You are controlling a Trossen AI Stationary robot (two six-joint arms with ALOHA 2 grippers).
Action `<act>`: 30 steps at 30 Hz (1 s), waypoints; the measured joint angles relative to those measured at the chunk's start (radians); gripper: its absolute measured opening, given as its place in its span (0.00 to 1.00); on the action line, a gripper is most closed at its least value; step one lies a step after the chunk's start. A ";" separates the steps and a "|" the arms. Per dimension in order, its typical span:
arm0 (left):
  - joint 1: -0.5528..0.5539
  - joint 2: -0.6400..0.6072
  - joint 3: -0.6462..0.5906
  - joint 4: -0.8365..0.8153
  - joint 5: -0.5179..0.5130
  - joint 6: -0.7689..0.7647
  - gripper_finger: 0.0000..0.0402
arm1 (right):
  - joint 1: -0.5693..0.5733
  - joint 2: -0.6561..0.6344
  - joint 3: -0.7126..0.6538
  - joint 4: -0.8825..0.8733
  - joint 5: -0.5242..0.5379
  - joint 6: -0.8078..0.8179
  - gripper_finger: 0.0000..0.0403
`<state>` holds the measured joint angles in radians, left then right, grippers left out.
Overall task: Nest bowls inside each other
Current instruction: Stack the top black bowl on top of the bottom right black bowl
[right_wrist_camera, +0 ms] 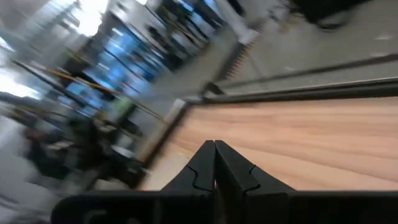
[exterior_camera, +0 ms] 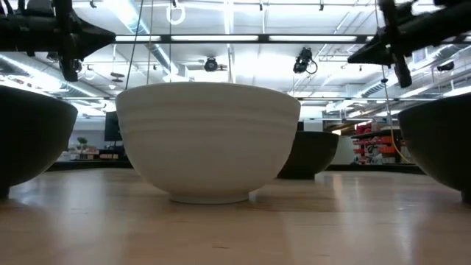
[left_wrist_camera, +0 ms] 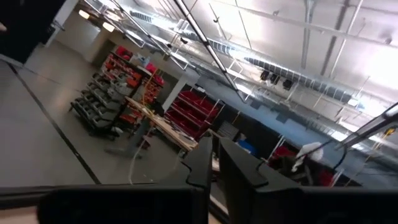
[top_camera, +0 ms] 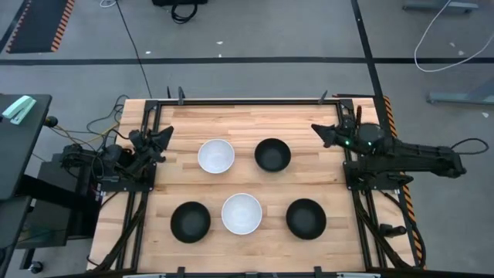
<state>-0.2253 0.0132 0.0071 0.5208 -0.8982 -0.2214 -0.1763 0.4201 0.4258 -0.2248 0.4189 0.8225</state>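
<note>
Five bowls stand upright on their bases on the wooden table. In the high view two white bowls sit at the far left point(top_camera: 215, 157) and the near middle point(top_camera: 241, 213). Three black bowls sit at the far middle point(top_camera: 272, 154), near left point(top_camera: 190, 222) and near right point(top_camera: 306, 218). In the low view the near white bowl point(exterior_camera: 208, 138) fills the centre, with black bowls at the left point(exterior_camera: 33, 136) and right point(exterior_camera: 440, 143) edges and one point(exterior_camera: 313, 153) behind. My left gripper point(top_camera: 164, 136) is slightly open at the table's left edge, my right gripper point(top_camera: 317, 129) shut at the right edge; both touch nothing.
The table point(top_camera: 247, 123) has a black frame along its far edge and rails down both sides, where the arm bases stand. Bare wood lies between the bowls and along the far strip. Cables and equipment point(top_camera: 77, 162) sit off the table's left side.
</note>
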 joint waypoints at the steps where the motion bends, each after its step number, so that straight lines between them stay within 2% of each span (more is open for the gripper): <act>1: 0.000 0.000 0.000 -0.001 -0.003 0.008 0.13 | -0.007 0.042 0.050 -0.054 0.000 -0.017 0.04; 3: 0.000 0.000 0.001 -0.008 -0.007 0.025 0.18 | -0.019 0.127 0.150 -0.158 -0.001 -0.068 0.04; 6: 0.000 0.001 0.042 -0.140 -0.017 0.025 0.25 | -0.033 0.247 0.283 -0.290 -0.007 -0.148 0.07; 11: 0.000 0.001 0.201 -0.500 -0.022 -0.044 0.35 | -0.064 0.420 0.461 -0.448 -0.009 -0.244 0.17; 15: 0.000 0.031 0.348 -0.765 -0.023 -0.159 0.40 | -0.104 0.544 0.562 -0.524 -0.049 -0.280 0.25; 20: 0.000 0.124 0.503 -1.013 -0.022 -0.295 0.40 | -0.167 0.697 0.638 -0.617 -0.178 -0.268 0.33; 25: 0.000 0.257 0.617 -1.246 -0.016 -0.484 0.37 | -0.216 0.846 0.665 -0.701 -0.287 -0.258 0.35; 30: 0.000 0.405 0.692 -1.430 0.057 -0.644 0.38 | -0.220 0.961 0.666 -0.718 -0.386 -0.253 0.35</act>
<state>-0.2253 0.4181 0.6986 -0.9090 -0.8411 -0.8654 -0.3958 1.3814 1.0914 -0.9424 0.0326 0.5692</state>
